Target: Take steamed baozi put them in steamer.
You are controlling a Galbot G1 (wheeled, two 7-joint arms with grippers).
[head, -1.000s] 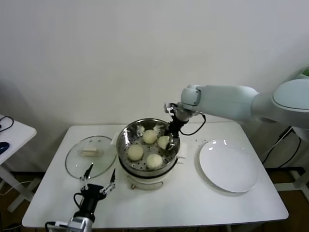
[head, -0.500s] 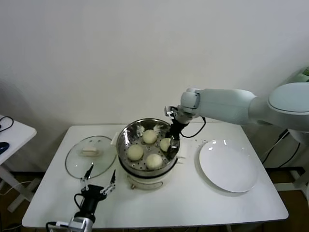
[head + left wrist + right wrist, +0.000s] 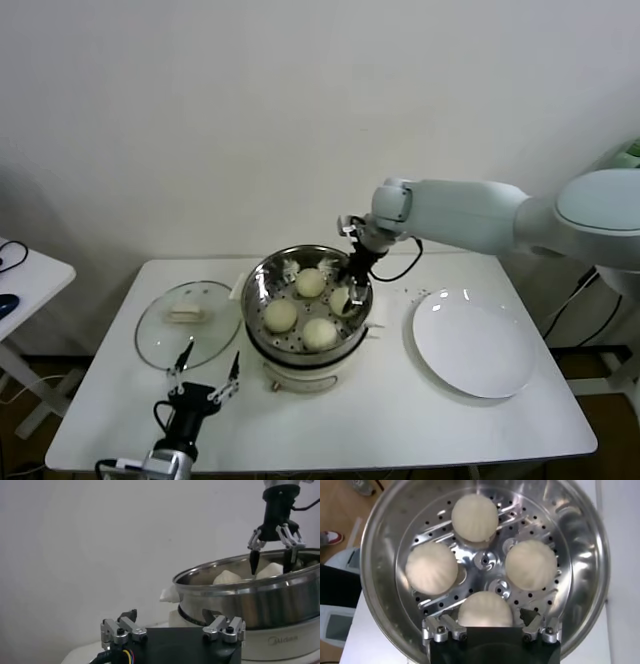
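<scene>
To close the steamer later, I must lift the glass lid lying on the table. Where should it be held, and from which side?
Grip the pale knob at the centre of the glass lid, coming straight down from above. The lid lies flat on the table, so its thin rim gives little hold.

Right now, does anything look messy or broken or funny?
Nothing stands out. All four baozi sit neatly in the steamer, the right gripper is open above one, the plate is bare, and the glass lid lies flat.

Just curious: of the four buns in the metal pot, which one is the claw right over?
The bun on the plate side of the steamer; the right gripper hangs open over it, while the other three lie farther left.
</scene>
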